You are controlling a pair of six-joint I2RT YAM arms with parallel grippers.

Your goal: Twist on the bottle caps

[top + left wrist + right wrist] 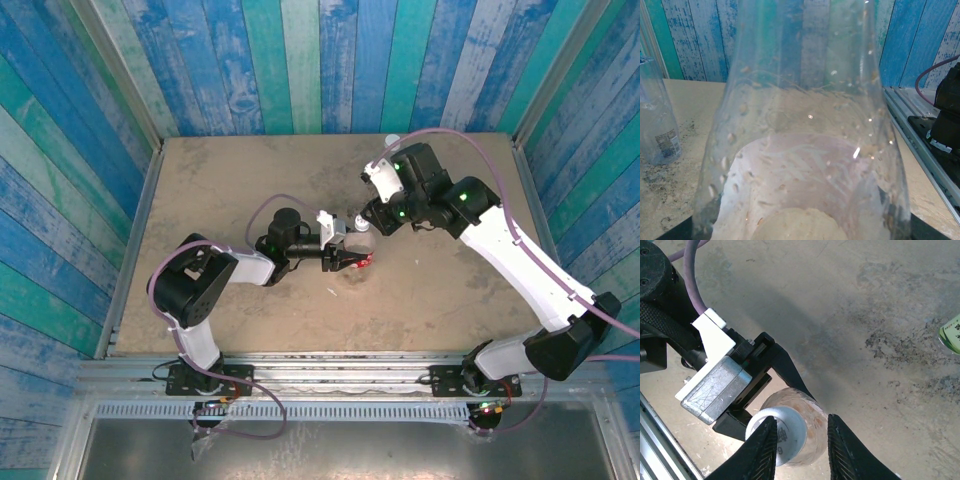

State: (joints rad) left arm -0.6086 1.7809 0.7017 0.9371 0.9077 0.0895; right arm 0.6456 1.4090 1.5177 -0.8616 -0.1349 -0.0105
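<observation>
A white cap (782, 432) sits on the mouth of the red-labelled bottle (807, 422) at mid-table, which the left gripper (348, 260) clamps by its body. The right gripper (801, 452) straddles the cap, though I cannot tell whether it pinches. I judge this capping unfinished, with the green-labelled bottle (952, 335) and a third bottle (657, 125) left to do.

Top camera, above and behind the arm bases (195, 378), looks down over the whole table (230, 180). Left wrist camera faces the plank wall (685, 40) through the red-labelled bottle (805, 150), pressed close. Right wrist camera looks steeply down, near, onto that bottle (807, 420); the top view shares it mid-table.
</observation>
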